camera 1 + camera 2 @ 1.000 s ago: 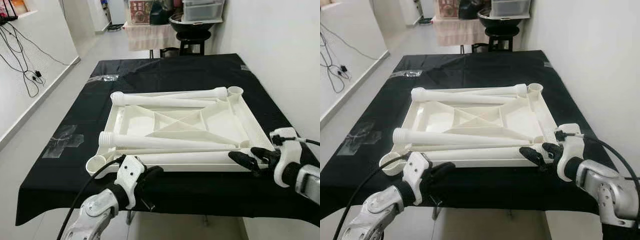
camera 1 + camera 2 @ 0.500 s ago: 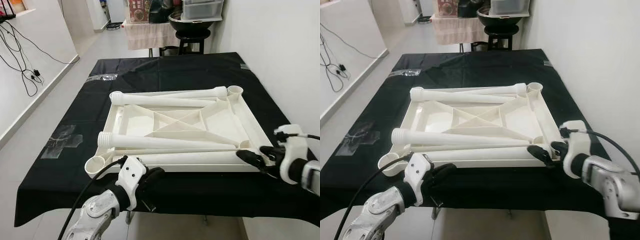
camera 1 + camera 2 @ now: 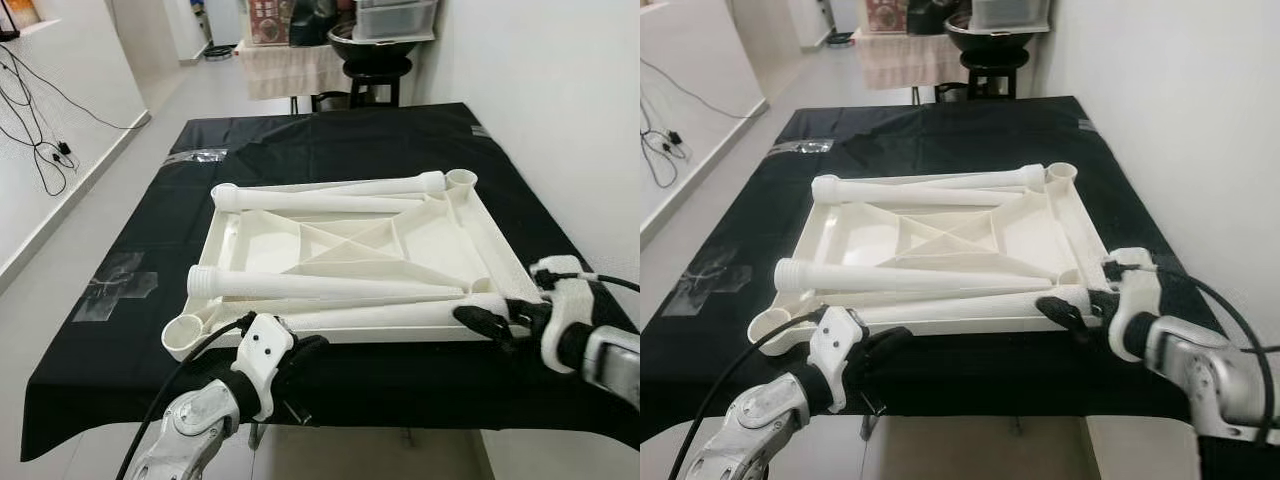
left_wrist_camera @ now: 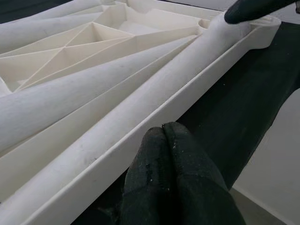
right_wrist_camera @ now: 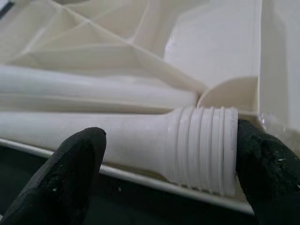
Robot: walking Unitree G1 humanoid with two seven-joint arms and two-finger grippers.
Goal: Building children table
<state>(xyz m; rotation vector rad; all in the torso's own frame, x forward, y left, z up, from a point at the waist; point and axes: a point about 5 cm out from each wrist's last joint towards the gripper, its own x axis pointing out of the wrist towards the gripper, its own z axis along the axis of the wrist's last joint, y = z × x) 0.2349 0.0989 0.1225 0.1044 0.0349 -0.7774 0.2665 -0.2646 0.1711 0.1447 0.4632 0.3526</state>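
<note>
Four smooth white plastic legs (image 3: 330, 287), threaded at their ends, lie across the ribbed upturned tabletop (image 3: 440, 235) on black cloth (image 3: 330, 145); right gripper (image 5: 168, 164) straddles one threaded end, fingers apart, left gripper (image 4: 174, 180) closed, empty.

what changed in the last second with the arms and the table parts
The right pincer drew back toward the robot's right, then came in again to the threaded end of the nearest leg, fingers open around it. The left pincer stays shut by the tabletop's near edge. Legs and tabletop lie as before.
</note>
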